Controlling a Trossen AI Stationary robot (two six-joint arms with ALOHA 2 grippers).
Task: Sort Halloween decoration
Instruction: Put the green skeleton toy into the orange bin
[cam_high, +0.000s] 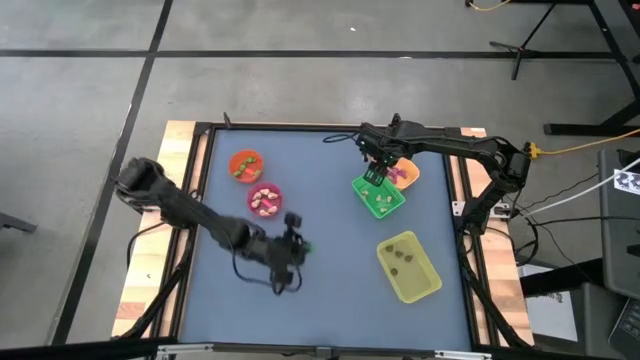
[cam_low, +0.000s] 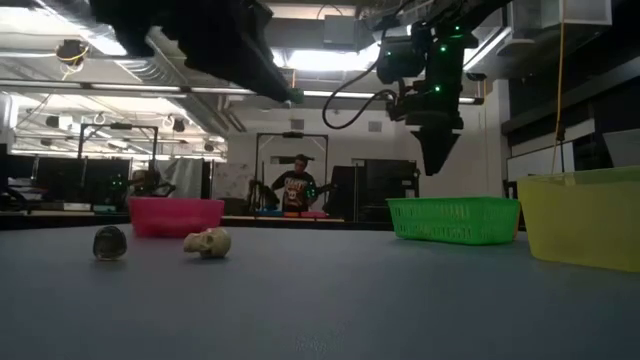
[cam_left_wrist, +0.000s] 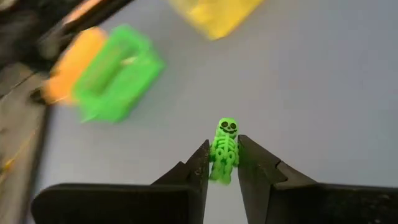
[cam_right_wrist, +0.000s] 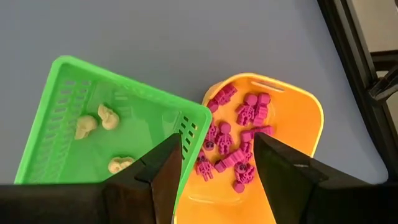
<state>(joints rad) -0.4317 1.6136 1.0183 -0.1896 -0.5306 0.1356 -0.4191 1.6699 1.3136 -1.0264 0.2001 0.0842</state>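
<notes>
1. Left gripper (cam_left_wrist: 222, 163) above the table (cam_high: 330, 210); jaws pinching a green skeleton (cam_left_wrist: 224, 149) by its ribs — narrow hold; it could twist out in transit.
2. Right gripper (cam_right_wrist: 214, 158) above green tray (cam_right_wrist: 56, 118) and orange tray (cam_right_wrist: 292, 130); jaws spread, empty.
3. Skeleton glossy moulded plastic; green tray slotted mesh holding cream skulls (cam_right_wrist: 96, 121); orange tray smooth, holding pink figures (cam_right_wrist: 239, 146).

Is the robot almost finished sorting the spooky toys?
Partly. Pink figures already lie in the orange tray, cream skulls in the green tray, dark ones in the yellow tray. The left gripper holds a green skeleton. The right gripper hangs open above the trays. A skull and a dark trinket wait on the table.
</notes>
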